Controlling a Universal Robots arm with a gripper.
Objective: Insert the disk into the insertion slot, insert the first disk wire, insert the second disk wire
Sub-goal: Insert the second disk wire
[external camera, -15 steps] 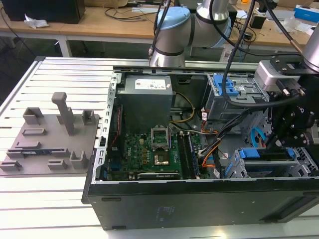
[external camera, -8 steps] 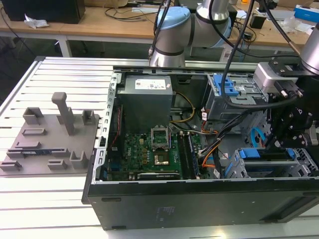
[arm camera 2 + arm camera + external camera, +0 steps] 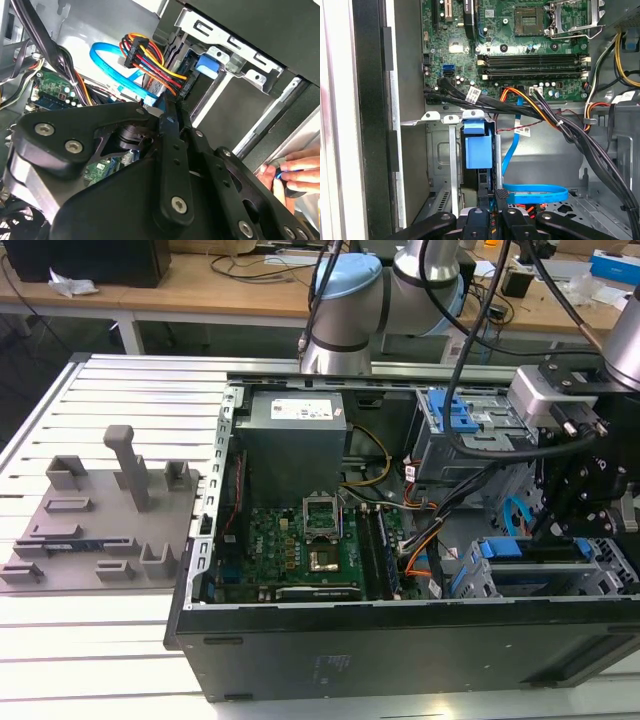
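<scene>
Black and heavy-linked, the gripper [image 3: 495,202] hangs low over the drive corner of the open black computer case [image 3: 400,635], its fingers pressed together, apparently pinching something small at the back edge of the disk; what exactly they pinch cannot be told. In the first wrist view the flat silver hard drive in its bright blue plastic carrier [image 3: 477,150] already sits inside the low grey sheet-metal drive cage [image 3: 451,165], so the first step looks done. The flat blue data cable [image 3: 535,192] loops just beside the gripper, and the red, yellow and black power-wire bundle with its black plug [image 3: 147,57] hangs near the disk in the second wrist view. Whether either wire is seated cannot be judged. The case also holds a green motherboard [image 3: 300,545] and a grey power-supply box [image 3: 295,435]. A person's fingers [image 3: 300,170] hold a small dark and blue object beyond the case.
</scene>
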